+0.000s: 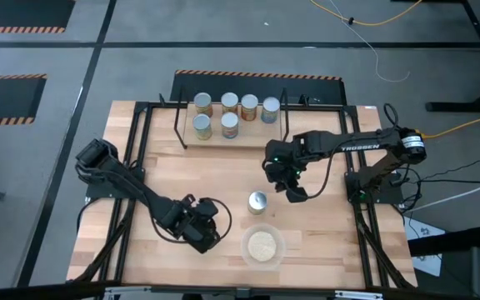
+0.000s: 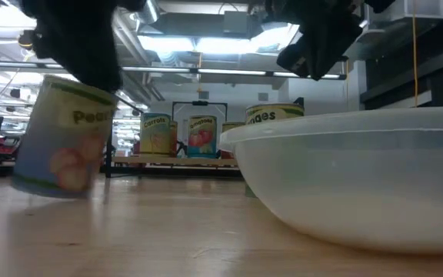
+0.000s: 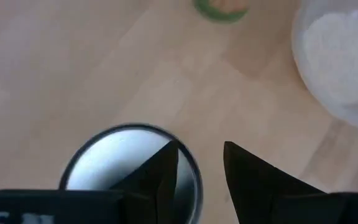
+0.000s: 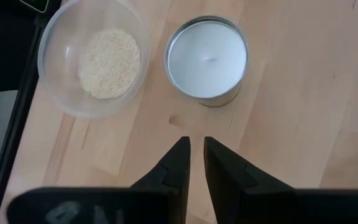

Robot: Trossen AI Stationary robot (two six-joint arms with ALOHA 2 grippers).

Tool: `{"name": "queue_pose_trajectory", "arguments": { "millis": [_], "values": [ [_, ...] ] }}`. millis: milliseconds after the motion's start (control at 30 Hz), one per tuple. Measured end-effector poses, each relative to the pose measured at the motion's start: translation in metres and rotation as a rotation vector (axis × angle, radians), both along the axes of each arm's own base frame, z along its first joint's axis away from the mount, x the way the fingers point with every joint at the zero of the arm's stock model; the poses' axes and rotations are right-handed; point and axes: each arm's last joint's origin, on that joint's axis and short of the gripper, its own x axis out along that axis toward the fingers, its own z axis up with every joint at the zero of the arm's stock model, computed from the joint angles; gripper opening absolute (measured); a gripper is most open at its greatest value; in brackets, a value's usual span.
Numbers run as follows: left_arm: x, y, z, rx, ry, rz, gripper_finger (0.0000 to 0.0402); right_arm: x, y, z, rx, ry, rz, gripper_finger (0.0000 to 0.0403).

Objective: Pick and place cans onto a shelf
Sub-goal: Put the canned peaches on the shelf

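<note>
Six cans (image 1: 227, 115) are seen on the shelf (image 1: 182, 125) at the far edge of the table (image 1: 332, 250): four in the back row and two in front, at the left end, so the right half of the front row is bare board. Between the shelf and the near things a wide stretch of tabletop lies open.

A seventh can (image 1: 257, 202) stands upright near the middle of the table, just beyond the clear bowl (image 1: 262, 247). The right gripper (image 1: 294, 190) hangs above the wood just beside this can, apart from it — its fingers (image 4: 178, 163) nearly together with a narrow slit between them, and nothing held.

The eighth can (image 2: 58, 137) (a peach label is read on it in the low view) is gripped by the left gripper (image 1: 200, 232) near the front edge, left of the bowl; in the low view it is tilted, its base off the wood. One finger (image 3: 160, 171) lies across its silver top.

The bowl holds a shallow layer of pale grains (image 4: 109, 63) — well below its rim.
</note>
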Motion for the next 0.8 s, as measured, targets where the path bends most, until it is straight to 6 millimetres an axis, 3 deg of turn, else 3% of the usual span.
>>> {"name": "queue_pose_trajectory", "arguments": {
  "millis": [433, 633, 800],
  "values": [
    [-0.003, 0.000, 0.001, -0.045, 0.041, -0.011, 0.0125, 0.004, 0.000, 0.001, -0.001, -0.043, 0.000, 0.0052],
    [-0.010, -0.006, 0.005, -0.192, 0.124, -0.077, 0.0125, 0.012, 0.000, 0.005, -0.001, -0.135, 0.000, 0.0052],
    [-0.027, -0.025, 0.014, -0.346, 0.195, -0.173, 0.0125, 0.022, 0.000, 0.011, -0.002, -0.257, 0.000, 0.0052]
  ]
}}
